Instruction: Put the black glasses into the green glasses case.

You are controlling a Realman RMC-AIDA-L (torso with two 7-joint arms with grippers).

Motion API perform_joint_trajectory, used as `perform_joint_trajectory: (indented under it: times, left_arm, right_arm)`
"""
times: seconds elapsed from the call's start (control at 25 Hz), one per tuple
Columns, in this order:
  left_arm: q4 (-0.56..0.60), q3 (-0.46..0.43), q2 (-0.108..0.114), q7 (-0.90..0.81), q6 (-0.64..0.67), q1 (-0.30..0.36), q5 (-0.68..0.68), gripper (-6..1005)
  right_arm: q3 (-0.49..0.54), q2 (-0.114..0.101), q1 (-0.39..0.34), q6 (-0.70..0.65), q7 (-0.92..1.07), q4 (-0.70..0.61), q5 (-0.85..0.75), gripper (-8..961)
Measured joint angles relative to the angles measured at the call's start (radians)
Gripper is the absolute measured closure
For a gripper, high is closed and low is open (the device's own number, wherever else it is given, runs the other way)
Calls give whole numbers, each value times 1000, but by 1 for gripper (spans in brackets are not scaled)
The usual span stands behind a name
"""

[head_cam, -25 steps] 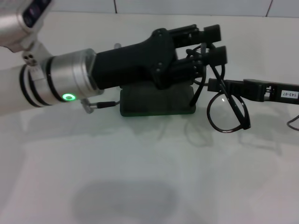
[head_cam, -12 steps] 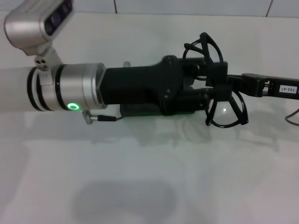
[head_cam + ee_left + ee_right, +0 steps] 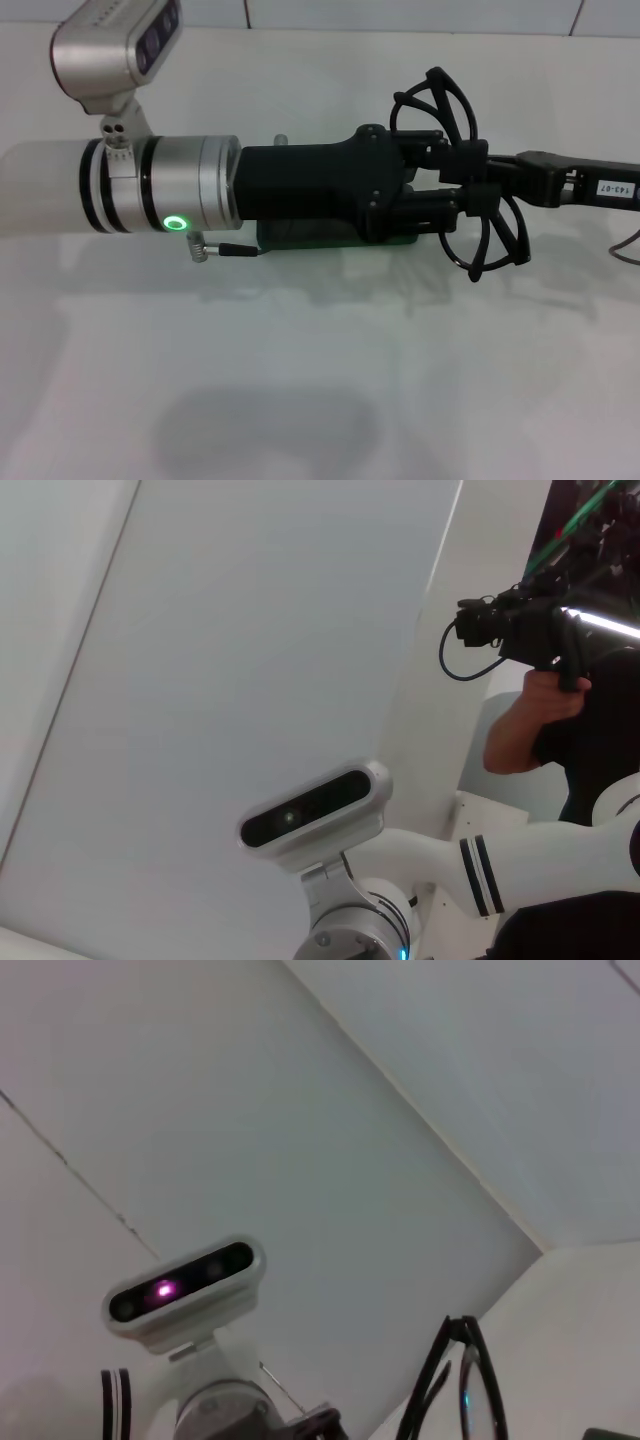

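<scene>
Left arm [image 3: 150,190] spans the white table [image 3: 300,380] from the left, its black left gripper [image 3: 455,185] above the green glasses case [image 3: 330,238], mostly hiding it. Right gripper [image 3: 480,178] reaches in from the right. Black glasses [image 3: 470,180] sit upright between both grippers, one lens above the jaws, one below. Left jaws are part open, not holding the frame; right jaws' state can't be told.

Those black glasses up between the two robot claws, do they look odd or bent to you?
The black glasses hang in mid-air where the left gripper meets the right gripper, one lens upward, one downward. The green glasses case lies mostly hidden beneath. No damage shows.
</scene>
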Motion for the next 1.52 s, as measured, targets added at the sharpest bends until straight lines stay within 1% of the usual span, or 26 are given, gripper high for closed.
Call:
perform_joint_trajectory:
  times: [0.28, 0.48, 0.68, 0.84, 1.0, 1.12, 1.16, 1.24, 1.32, 1.36, 1.4, 1.44, 1.48, 1.52]
  left_arm:
    - [-3, -1, 4, -12, 18, 3, -10, 478]
    - [-4, -1, 2, -18, 13, -3, -4, 479]
    - [-8, -2, 2, -19, 7, -3, -7, 480]
    - [-7, -4, 2, -19, 7, 2, -9, 480]
    - [-7, -6, 9, -10, 32, 13, -22, 481]
    - [-11, -4, 25, 26, 77, 61, -80, 481]
    - [-11, -3, 29, 33, 82, 72, -92, 481]
    - [-19, -8, 42, 55, 81, 131, -180, 482]
    - [-41, -10, 43, 54, 53, 179, -271, 482]
    - [-56, -9, 41, 51, 33, 209, -331, 482]
    - [-68, -8, 37, 50, 15, 231, -382, 482]
    - [-76, -5, 35, 50, 0, 252, -423, 482]
    - [-80, -4, 34, 50, -13, 264, -456, 482]
    - [-82, -4, 34, 51, -26, 280, -489, 483]
  right_arm:
    - [-5, 3, -3, 1, -56, -6, -4, 840]
    - [-19, 6, 2, -6, -83, -11, -5, 841]
    - [-31, 15, 3, -7, -96, -28, -16, 841]
    - [-31, 18, 3, -12, -114, -29, -17, 841]
    - [-23, 17, -6, -8, -166, -29, -14, 841]
    - [2, 15, -31, -2, -272, -41, -2, 841]
    - [8, 16, -41, -1, -327, -65, -5, 841]
    - [9, 23, -61, 11, -399, -148, -38, 839]
    - [5, 46, -89, 53, -428, -295, -119, 836]
    - [0, 53, -97, 70, -428, -349, -149, 835]
    - [-35, 62, -117, 109, -413, -445, -190, 834]
    - [-85, 64, -137, 159, -389, -540, -220, 833]
    - [-124, 64, -152, 193, -371, -592, -232, 832]
    - [-195, 62, -175, 264, -335, -688, -264, 830]
